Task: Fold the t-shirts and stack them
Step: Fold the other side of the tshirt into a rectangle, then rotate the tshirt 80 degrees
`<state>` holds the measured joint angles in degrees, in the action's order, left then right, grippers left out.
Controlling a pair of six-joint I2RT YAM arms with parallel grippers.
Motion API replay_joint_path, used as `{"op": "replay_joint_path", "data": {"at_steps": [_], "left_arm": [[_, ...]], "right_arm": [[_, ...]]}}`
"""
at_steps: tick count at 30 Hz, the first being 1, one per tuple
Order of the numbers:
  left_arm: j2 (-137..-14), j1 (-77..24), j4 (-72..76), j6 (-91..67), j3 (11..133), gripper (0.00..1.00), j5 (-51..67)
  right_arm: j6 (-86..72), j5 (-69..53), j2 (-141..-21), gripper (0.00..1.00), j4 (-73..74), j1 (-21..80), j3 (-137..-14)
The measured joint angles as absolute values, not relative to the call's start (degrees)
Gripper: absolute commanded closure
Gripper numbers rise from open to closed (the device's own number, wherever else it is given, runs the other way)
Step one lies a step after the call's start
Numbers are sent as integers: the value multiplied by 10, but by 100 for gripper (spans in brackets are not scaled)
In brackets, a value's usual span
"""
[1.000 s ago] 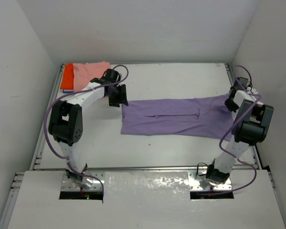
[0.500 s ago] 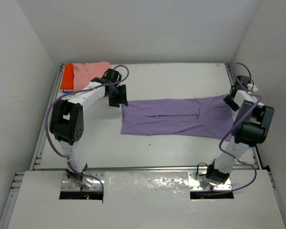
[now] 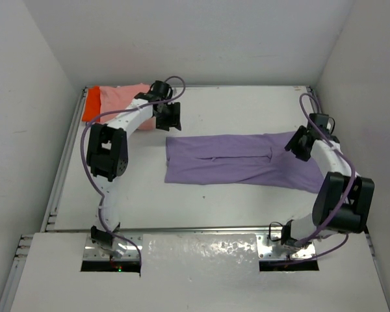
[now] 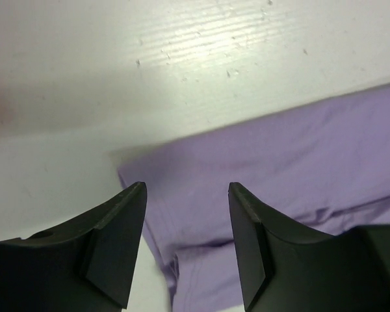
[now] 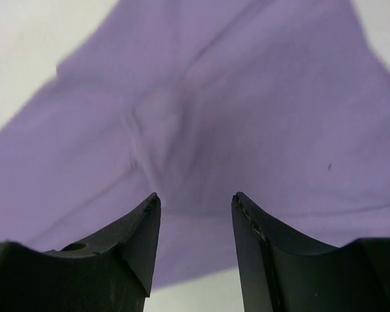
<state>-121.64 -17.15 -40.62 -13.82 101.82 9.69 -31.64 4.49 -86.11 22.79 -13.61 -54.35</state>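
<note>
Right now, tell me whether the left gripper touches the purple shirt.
Apart. Top view: bare table shows between the left gripper and the purple shirt.

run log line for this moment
left gripper: open, empty | right gripper: open, empty, above purple shirt | purple shirt: partly folded, in a long strip | pink shirt: on orange shirt, far-left corner

The lavender t-shirt [image 3: 237,159] is shown as soft matt cloth; the table [image 3: 247,107] is finished white, matt, finely scratched.
</note>
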Motion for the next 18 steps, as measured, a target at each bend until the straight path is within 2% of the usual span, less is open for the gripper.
{"op": "replay_joint_path", "data": {"at_steps": [6, 13, 16, 18], "left_arm": [[-1279, -171, -415, -113, 1050, 48, 71], [-1289, -171, -413, -95, 1040, 50, 52], [-1289, -171, -402, -92, 1018, 56, 49], [-1282, -171, -388, -91, 1001, 69, 50]], "right_arm": [[-316, -8, -788, 50, 278, -129, -453], [-316, -14, -690, 49, 334, -127, -383], [-319, -7, -676, 49, 340, -134, -361], [-322, 3, -675, 49, 349, -139, -353]]}}
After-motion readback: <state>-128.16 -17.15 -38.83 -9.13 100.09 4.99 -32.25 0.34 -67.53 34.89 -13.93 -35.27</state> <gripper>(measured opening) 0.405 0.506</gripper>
